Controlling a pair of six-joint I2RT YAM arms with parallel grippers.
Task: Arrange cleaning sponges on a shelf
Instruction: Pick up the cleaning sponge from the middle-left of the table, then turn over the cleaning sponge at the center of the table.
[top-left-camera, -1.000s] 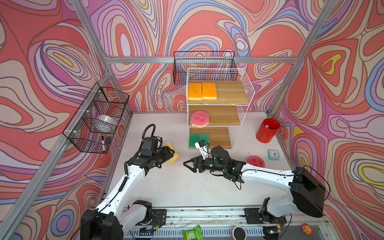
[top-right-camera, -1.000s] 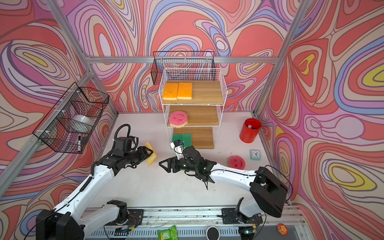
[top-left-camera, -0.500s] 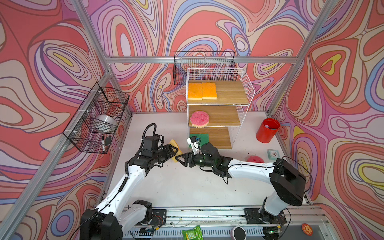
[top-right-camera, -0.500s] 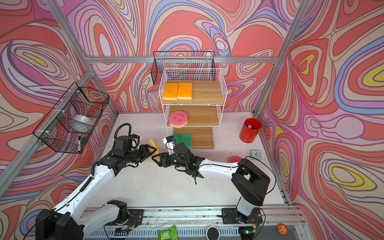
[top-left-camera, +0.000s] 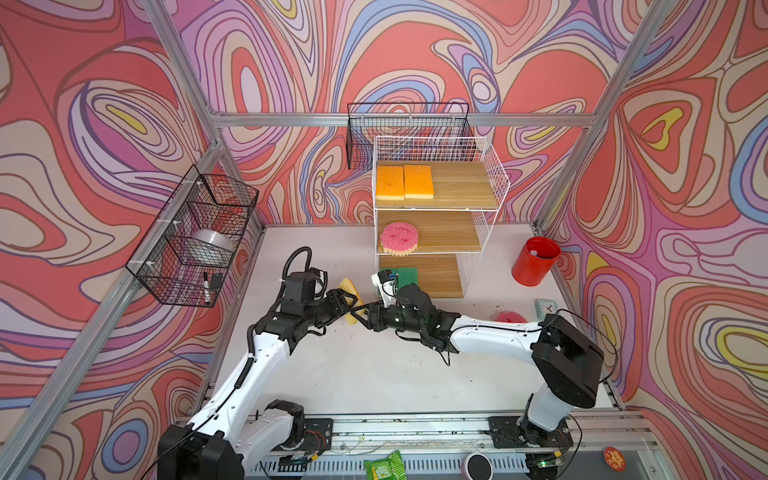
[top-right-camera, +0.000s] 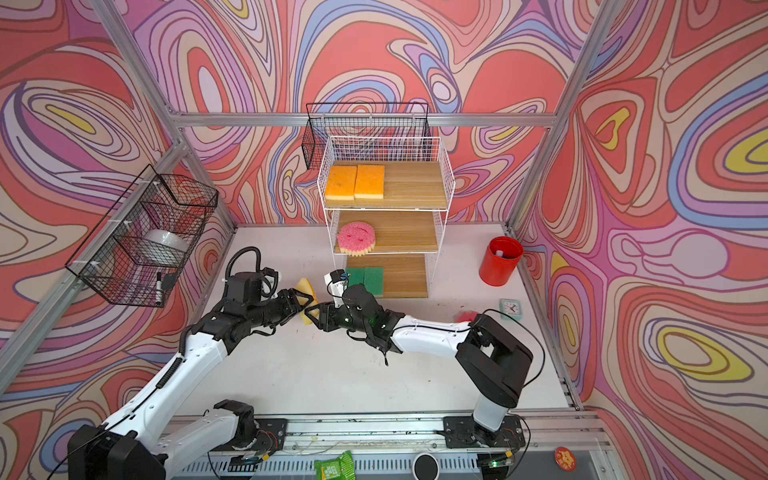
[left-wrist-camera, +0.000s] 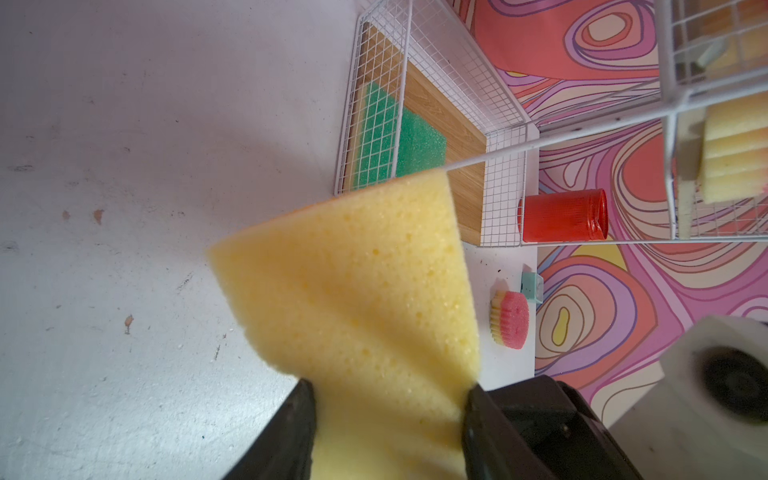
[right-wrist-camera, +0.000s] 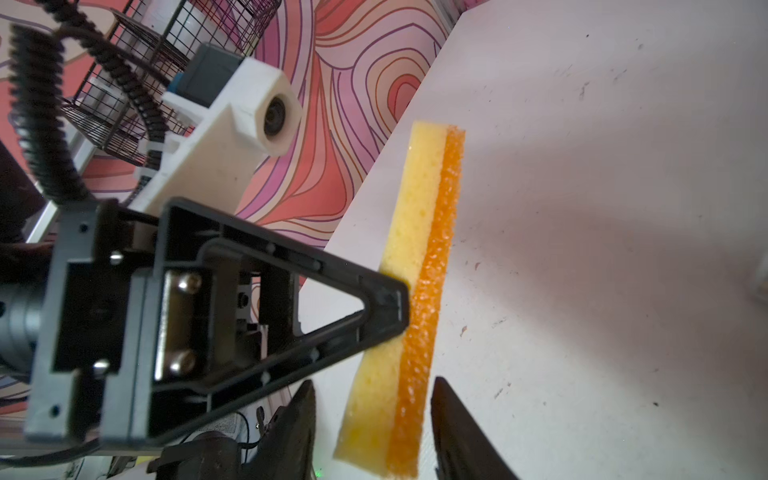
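Orange sponge (left-wrist-camera: 353, 291) in L gripper (left-wrist-camera: 388, 401)

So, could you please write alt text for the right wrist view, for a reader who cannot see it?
An orange-topped sponge with a yellow base, seen edge-on over the white table, is pinched by the left gripper. The right gripper has its open jaws on either side of the sponge's near end, with a gap on at least one side.
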